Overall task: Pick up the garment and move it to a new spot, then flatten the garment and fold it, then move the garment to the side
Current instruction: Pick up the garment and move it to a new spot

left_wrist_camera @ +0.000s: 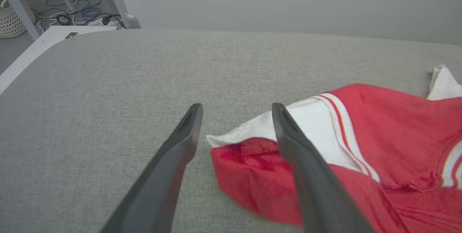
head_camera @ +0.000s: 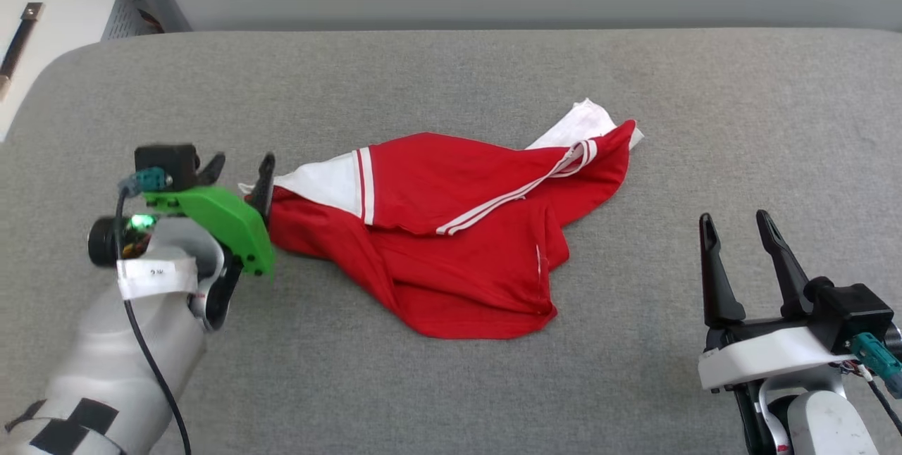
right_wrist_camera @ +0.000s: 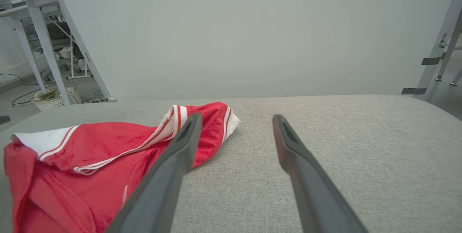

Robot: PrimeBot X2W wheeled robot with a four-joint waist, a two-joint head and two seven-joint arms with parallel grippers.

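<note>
I see the garment (head_camera: 458,229) lying crumpled at the middle of the grey surface (head_camera: 451,75). Its white sleeve points at my left end effector (head_camera: 243,163), whose fingers are spread wide at the sleeve's tip and grip nothing. My right end effector (head_camera: 734,219), also spread and empty, sits well apart. A white desk (head_camera: 63,25) stands beyond the left corner.
</note>
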